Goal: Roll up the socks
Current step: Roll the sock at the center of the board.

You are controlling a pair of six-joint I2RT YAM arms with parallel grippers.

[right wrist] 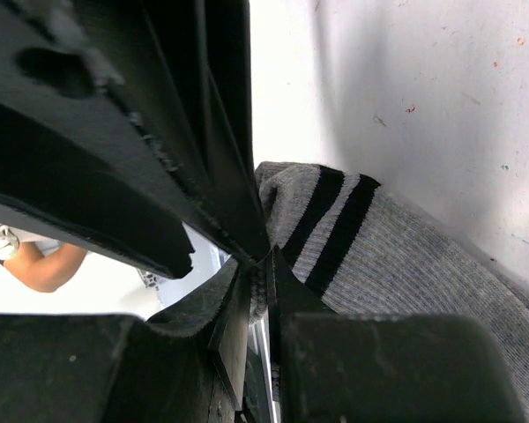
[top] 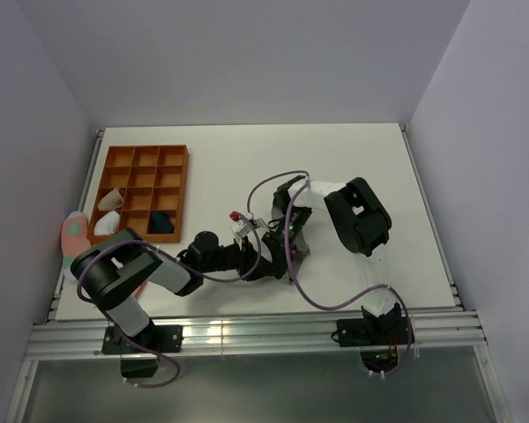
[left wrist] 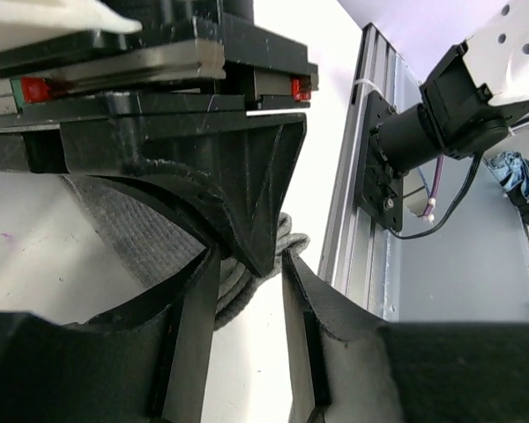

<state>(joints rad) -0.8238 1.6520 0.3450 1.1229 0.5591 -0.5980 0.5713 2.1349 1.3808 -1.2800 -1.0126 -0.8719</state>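
Grey sock [right wrist: 423, 264], two dark cuff stripes

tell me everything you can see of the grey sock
The grey sock is soft ribbed knit with two dark stripes across its cuff. It lies on the white table toward the near edge, mostly hidden under the arms in the top view. The right gripper is shut on the cuff edge, pinching it. The left gripper stands open around a bunched edge of the fabric; contact there is unclear.
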